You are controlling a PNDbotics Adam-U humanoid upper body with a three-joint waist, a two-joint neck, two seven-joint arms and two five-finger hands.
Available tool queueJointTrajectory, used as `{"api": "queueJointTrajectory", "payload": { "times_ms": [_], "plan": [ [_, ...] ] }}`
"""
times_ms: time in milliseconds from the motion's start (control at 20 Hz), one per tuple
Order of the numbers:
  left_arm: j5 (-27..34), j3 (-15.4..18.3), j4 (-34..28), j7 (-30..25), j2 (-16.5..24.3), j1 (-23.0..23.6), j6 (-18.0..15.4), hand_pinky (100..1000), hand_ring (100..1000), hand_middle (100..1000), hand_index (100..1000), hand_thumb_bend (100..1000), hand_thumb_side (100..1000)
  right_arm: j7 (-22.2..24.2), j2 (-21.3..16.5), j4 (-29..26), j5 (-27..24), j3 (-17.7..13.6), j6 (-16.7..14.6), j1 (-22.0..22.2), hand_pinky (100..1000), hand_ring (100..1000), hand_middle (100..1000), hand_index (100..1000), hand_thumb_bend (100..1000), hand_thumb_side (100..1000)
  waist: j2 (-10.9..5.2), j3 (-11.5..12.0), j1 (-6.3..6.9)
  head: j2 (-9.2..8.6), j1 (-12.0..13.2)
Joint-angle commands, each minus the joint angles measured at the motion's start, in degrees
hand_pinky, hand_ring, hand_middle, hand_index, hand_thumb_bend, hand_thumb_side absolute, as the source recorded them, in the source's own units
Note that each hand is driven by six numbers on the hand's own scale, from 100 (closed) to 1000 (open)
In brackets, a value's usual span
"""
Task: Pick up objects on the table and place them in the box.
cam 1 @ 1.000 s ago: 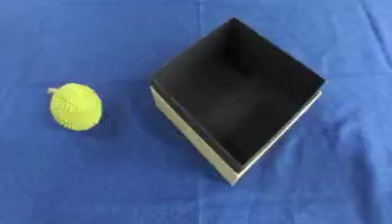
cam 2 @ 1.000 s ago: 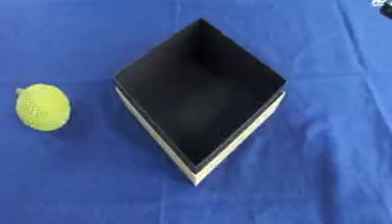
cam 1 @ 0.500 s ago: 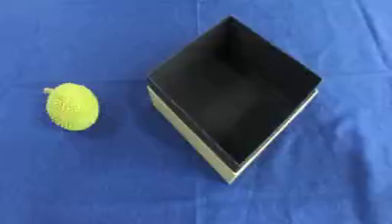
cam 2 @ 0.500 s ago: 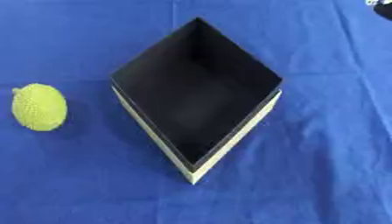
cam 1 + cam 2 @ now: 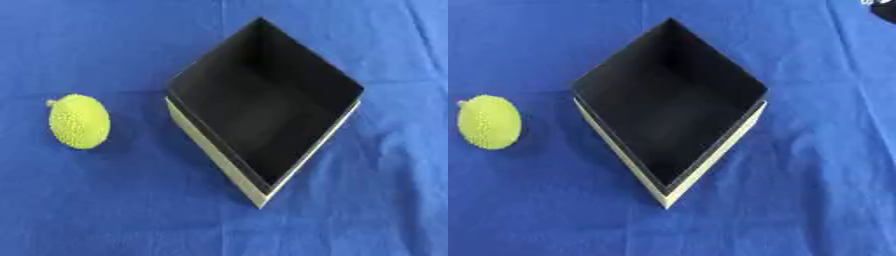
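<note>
— Where were the hands, and were they holding anything?

— Neither hand showed clearly. Only a dark shape (image 5: 885, 9) sat at the top right corner of the right eye view; I could not tell what it was, nor how any fingers stood. Nothing touched the fruit or the box.

— Start from the near side, then. What lay there?

— Bare blue cloth (image 5: 105, 215) along the near edge. The box (image 5: 214, 150) came next, set cornerwise, one pale corner pointing toward the robot, its dark inside open upward with nothing in it.

— And the thing to pick up?

— A yellow-green bumpy fruit (image 5: 80, 121) lay on the cloth left of the box, apart from it, about level with the box's left corner. Its long axis ran left to right, leaning a little, with a small stub at its far left end.

— Room around it?

— Open cloth on every side; beyond the box's far corner, more cloth.
</note>
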Motion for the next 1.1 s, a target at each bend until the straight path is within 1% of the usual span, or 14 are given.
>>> {"api": "queueJointTrajectory", "payload": {
  "times_ms": [50, 150, 200, 250, 300, 350, 400, 450, 600, 700, 850, 950, 1050, 1100],
  "plan": [
    [-6.53, -0.27, -0.84, -4.64, 3.19, 0.48, -0.33, 810, 861, 872, 894, 281, 583, 0.21, -1.33, -1.09, -0.37, -0.32, -0.04, -0.57, 827, 805, 719, 834, 100, 100, -9.37, -0.06, 0.95, -0.07, -0.25],
    [-9.77, -0.72, -0.84, -6.83, 4.17, 0.71, -1.03, 831, 874, 870, 901, 298, 484, 0.22, -1.38, -1.08, -0.42, -0.29, -0.05, -0.57, 827, 804, 718, 834, 100, 100, -9.35, -0.09, 0.99, -0.08, -0.27],
    [-11.23, -0.93, -0.84, -7.80, 4.66, 0.82, -1.35, 837, 865, 842, 903, 312, 431, 0.24, -1.40, -1.07, -0.44, -0.27, -0.07, -0.57, 827, 804, 716, 834, 100, 100, -9.35, -0.10, 1.01, -0.07, -0.22],
    [-12.47, -1.11, -0.84, -8.67, 5.01, 0.90, -1.56, 849, 857, 823, 902, 330, 356, 0.24, -1.40, -1.06, -0.46, -0.26, -0.07, -0.56, 827, 804, 714, 834, 100, 100, -9.34, -0.11, 1.04, -0.07, -0.17],
    [-13.81, -1.26, -0.84, -9.66, 5.40, 0.99, -1.68, 859, 854, 814, 898, 349, 300, 0.24, -1.38, -1.06, -0.49, -0.28, -0.07, -0.55, 827, 804, 713, 834, 100, 100, -9.32, -0.12, 1.07, -0.08, -0.11],
    [-15.03, -1.37, -0.84, -10.46, 5.70, 1.01, -1.70, 875, 857, 810, 891, 386, 207, 0.24, -1.37, -1.05, -0.51, -0.27, -0.07, -0.54, 827, 803, 712, 834, 100, 100, -9.32, -0.13, 1.09, -0.05, -0.06],
    [-16.18, -1.43, -0.84, -11.04, 5.98, 0.98, -1.59, 882, 859, 812, 889, 394, 138, 0.25, -1.38, -1.05, -0.54, -0.26, -0.08, -0.53, 827, 803, 712, 834, 100, 100, -9.31, -0.13, 1.12, -0.01, 0.01],
    [-17.05, -1.53, -0.84, -11.32, 6.17, 0.93, -1.38, 886, 861, 815, 889, 397, 100, 0.26, -1.38, -1.05, -0.56, -0.25, -0.09, -0.53, 827, 802, 711, 834, 100, 100, -9.31, -0.14, 1.13, 0.00, 0.06],
    [-18.72, -2.26, -0.73, -11.50, 7.32, 0.76, 0.06, 894, 869, 820, 890, 415, 100, 0.29, -1.32, -1.04, -0.67, -0.20, -0.11, -0.57, 827, 802, 708, 834, 100, 100, -9.31, -0.20, 1.15, -0.13, 0.08],
    [-19.34, -3.20, -0.34, -11.40, 8.67, 0.35, 1.64, 892, 870, 827, 889, 404, 100, 0.34, -1.28, -1.01, -0.75, -0.14, -0.15, -0.57, 827, 802, 706, 834, 100, 100, -9.33, -0.26, 1.17, -0.15, 0.14],
    [-19.21, -4.95, 0.36, -11.24, 10.99, -0.69, 4.00, 887, 870, 843, 892, 395, 100, 0.43, -1.23, -0.96, -0.87, -0.06, -0.20, -0.59, 827, 801, 704, 835, 100, 100, -9.36, -0.35, 1.24, -0.13, 0.32],
    [-18.58, -6.11, 0.90, -11.53, 12.73, -1.49, 4.94, 889, 873, 845, 895, 399, 100, 0.52, -1.25, -0.94, -0.95, 0.04, -0.27, -0.65, 827, 800, 703, 835, 100, 100, -9.39, -0.41, 1.33, -0.02, 0.39],
    [-18.20, -7.27, 1.73, -12.35, 14.78, -2.58, 5.60, 906, 884, 852, 897, 406, 100, 0.62, -1.26, -0.90, -1.01, 0.15, -0.33, -0.70, 827, 801, 703, 835, 100, 100, -9.43, -0.48, 1.47, 0.14, 0.42],
    [-18.04, -7.83, 2.15, -12.97, 15.69, -3.08, 5.80, 938, 898, 862, 900, 413, 100, 0.66, -1.25, -0.89, -1.05, 0.19, -0.35, -0.71, 827, 801, 702, 835, 100, 100, -9.43, -0.53, 1.54, 0.18, 0.39]
  ]
}}
